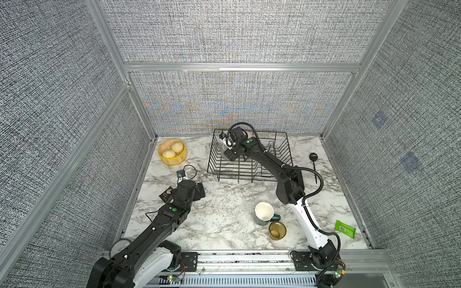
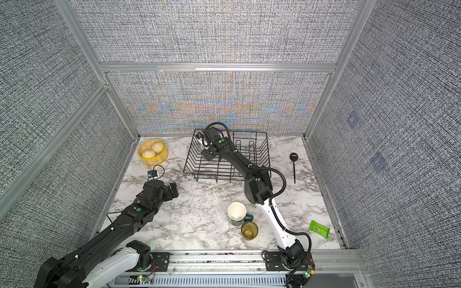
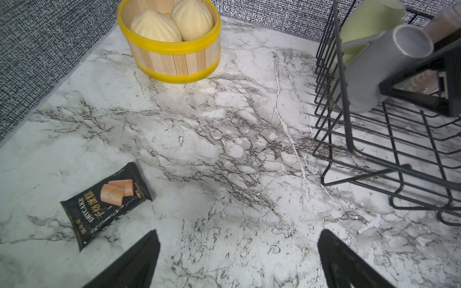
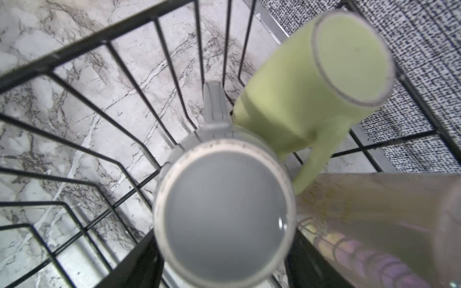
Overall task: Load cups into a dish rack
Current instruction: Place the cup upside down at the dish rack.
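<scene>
Right tool [image 4: 222,241] straddles the grey mug [image 4: 224,219], tilted inside the dish rack [image 1: 249,173] just beside the light green mug [image 4: 299,99]; can't tell if my grip is clamped or slack. I'd seat its base on the rack wires first, then open wide and lift straight out.

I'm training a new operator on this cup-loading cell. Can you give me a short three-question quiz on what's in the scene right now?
1. How many buns lie in the steamer basket?
2. Which cup stands right beside the amber tumbler on the table: A grey mug, B dark teal mug, C light green mug?
3. True or false: the left gripper is open and holds nothing.
Key: 1 two; 2 B; 3 true.
</scene>
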Robot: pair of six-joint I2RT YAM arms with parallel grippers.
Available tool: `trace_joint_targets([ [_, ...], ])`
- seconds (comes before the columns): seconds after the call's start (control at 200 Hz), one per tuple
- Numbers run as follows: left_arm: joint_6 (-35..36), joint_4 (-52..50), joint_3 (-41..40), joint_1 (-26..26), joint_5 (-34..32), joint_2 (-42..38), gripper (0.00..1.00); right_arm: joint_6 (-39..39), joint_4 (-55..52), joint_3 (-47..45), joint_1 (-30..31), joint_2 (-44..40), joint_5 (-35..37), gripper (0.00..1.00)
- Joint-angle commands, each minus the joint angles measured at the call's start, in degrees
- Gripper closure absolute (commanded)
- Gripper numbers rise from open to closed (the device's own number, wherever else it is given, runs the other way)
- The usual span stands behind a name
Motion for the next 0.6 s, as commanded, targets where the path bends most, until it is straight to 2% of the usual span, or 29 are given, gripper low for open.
trace_joint_targets([
  [0.0, 0.68, 1.48, -0.02, 0.04, 0.88, 0.09, 0.0, 4.42, 0.46, 0.45, -1.1, -0.37, -6.24, 0.29],
  [0.105, 0.91, 1.51, 0.14, 0.05, 0.75, 0.23, 0.0, 6.76, 0.5, 0.82, -1.92, -0.08, -9.63, 0.29],
  [0.595, 1.29, 1.87, 0.24, -0.02, 0.68, 1.11, 0.0, 8.29, 0.86, -0.08, -2.18, -1.64, -12.14, 0.29],
])
